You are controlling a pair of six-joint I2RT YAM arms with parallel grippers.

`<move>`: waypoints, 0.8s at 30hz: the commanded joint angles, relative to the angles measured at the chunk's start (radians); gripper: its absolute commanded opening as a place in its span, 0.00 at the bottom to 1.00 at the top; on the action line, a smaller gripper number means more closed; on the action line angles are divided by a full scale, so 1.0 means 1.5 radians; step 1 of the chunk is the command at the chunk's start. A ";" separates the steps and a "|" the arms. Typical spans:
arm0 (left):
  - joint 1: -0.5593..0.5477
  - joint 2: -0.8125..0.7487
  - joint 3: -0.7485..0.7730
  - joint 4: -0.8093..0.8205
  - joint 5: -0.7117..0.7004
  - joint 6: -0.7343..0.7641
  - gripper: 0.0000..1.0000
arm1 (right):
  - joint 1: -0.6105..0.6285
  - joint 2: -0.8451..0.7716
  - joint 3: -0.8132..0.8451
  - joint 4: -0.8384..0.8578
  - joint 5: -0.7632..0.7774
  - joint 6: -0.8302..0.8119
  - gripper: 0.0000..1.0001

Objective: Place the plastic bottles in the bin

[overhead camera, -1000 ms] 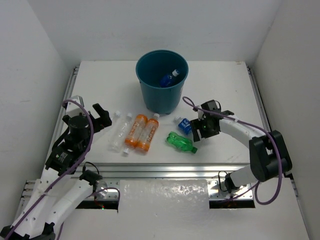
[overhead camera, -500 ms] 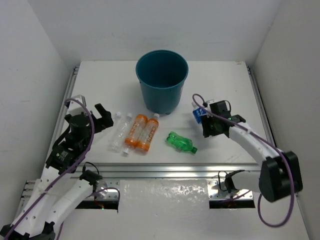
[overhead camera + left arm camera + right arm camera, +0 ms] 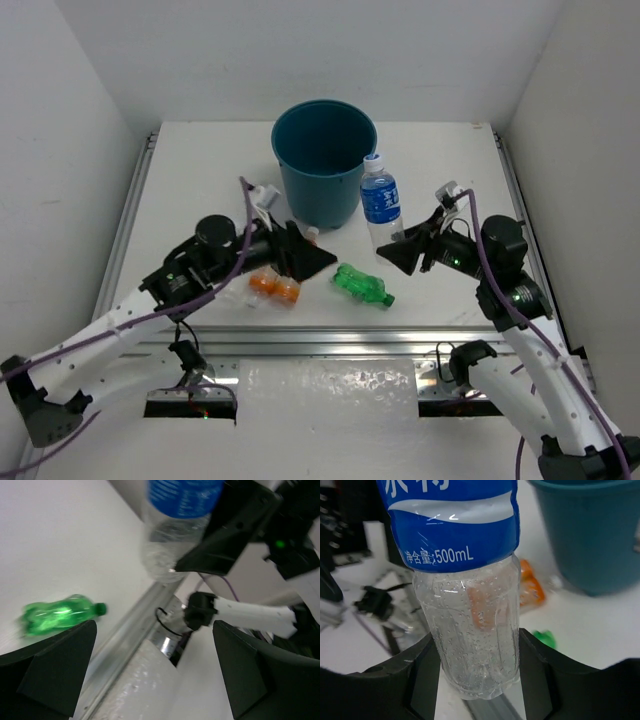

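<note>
The teal bin (image 3: 322,185) stands at the back middle; it also shows in the right wrist view (image 3: 590,535). My right gripper (image 3: 404,249) is shut on the base of a clear blue-labelled bottle (image 3: 381,203), held upright in the air just right of the bin (image 3: 470,605). My left gripper (image 3: 306,261) is open and empty, above the two orange bottles (image 3: 274,286). The green bottle (image 3: 361,285) lies on the table between the grippers (image 3: 56,616). The left wrist view shows the held bottle (image 3: 172,535). The two clear bottles are mostly hidden under the left arm.
A metal rail (image 3: 330,342) runs along the table's near edge. White walls close in the left, right and back sides. The orange bottles (image 3: 530,582) and green bottle (image 3: 545,638) show behind the held bottle in the right wrist view.
My right gripper has lifted the blue-labelled bottle off the table and stood it upright beside the bin. My left arm has swung right, over the clear and orange bottles.
</note>
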 commanded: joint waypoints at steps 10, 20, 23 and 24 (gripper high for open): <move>-0.140 0.137 0.098 0.234 -0.034 0.023 1.00 | 0.022 0.014 -0.004 0.225 -0.298 0.157 0.26; -0.140 0.202 0.181 0.272 -0.017 0.032 0.92 | 0.031 0.016 -0.019 0.220 -0.323 0.142 0.28; -0.140 0.222 0.205 0.275 -0.001 0.039 0.18 | 0.031 0.018 -0.009 0.191 -0.309 0.116 0.38; -0.140 0.231 0.216 0.250 -0.014 0.042 0.05 | 0.031 0.016 -0.005 0.178 -0.296 0.105 0.47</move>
